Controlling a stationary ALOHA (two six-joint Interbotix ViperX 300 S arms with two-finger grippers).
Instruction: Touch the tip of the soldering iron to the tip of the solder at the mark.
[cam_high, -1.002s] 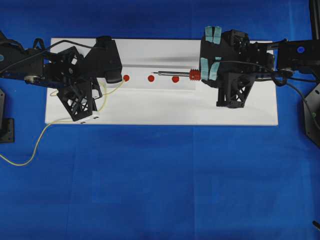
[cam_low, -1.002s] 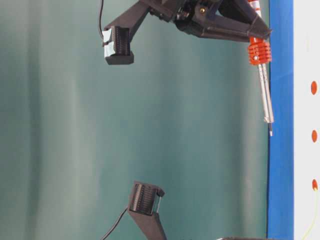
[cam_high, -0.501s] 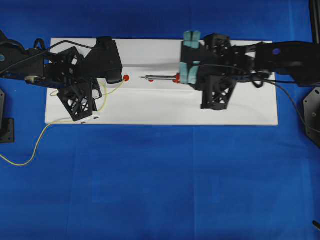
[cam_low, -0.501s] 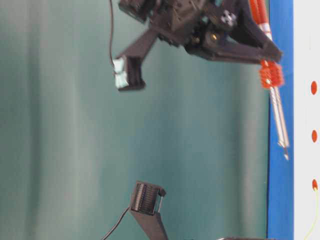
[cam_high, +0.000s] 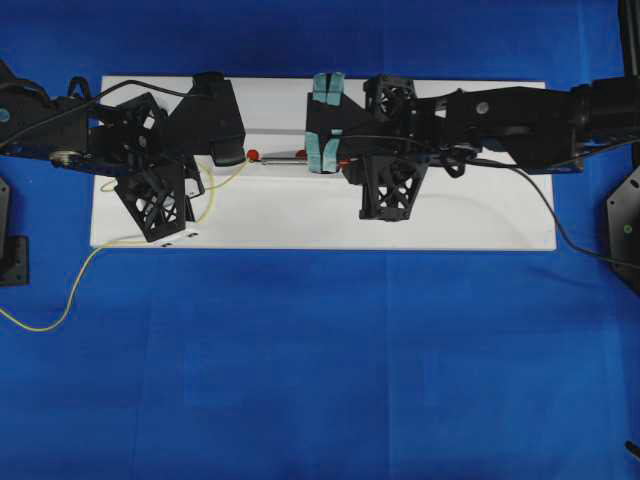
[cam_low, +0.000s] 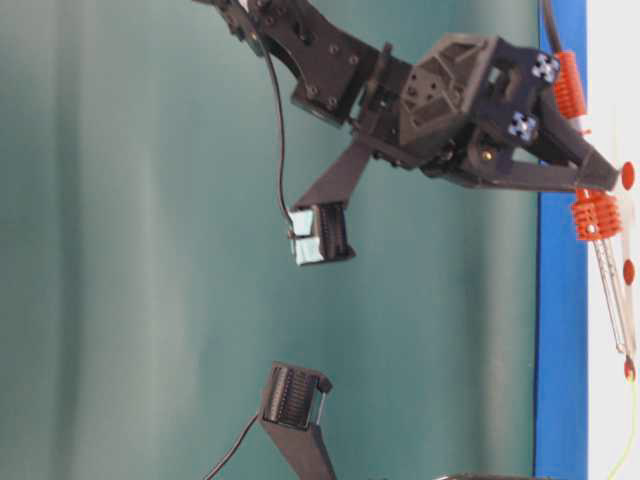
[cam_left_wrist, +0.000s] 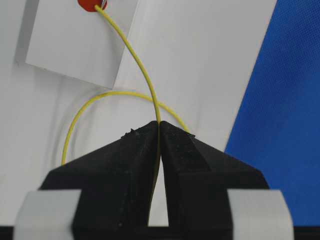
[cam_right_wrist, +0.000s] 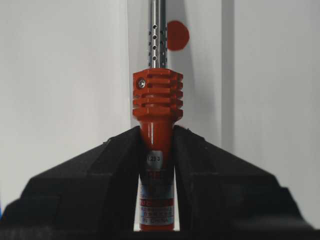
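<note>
The soldering iron (cam_right_wrist: 156, 125) lies nearly level over the white board (cam_high: 480, 215), its orange-red ribbed body clamped between the black fingers (cam_right_wrist: 100, 185) of the right gripper (cam_right_wrist: 156, 150). Its perforated silver shaft runs forward from the ribbed collar, passing just beside a red dot (cam_right_wrist: 177, 35) on the board. In the table-level view the shaft slopes down toward the board and its dark tip sits at the red mark (cam_low: 629, 368), where the yellow wire also ends. In the overhead view the iron's shaft (cam_high: 285, 156) points toward that same mark, just beside the left gripper; whether metal and wire truly touch is too fine to tell.

The solder (cam_left_wrist: 135, 60) rises from between the fingers (cam_left_wrist: 125, 165) of the left gripper (cam_left_wrist: 159, 130), which are pressed tight on it, and curves up to the red mark (cam_left_wrist: 91, 4), its end resting on the mark's edge. A second loop of the same wire arcs behind the fingers on the board. Farther from the mark, the solder trails off the board's near-left corner across the blue cloth (cam_high: 320, 380) covering the desk.

Beyond the mark, two more red dots follow along the board under the iron.
</note>
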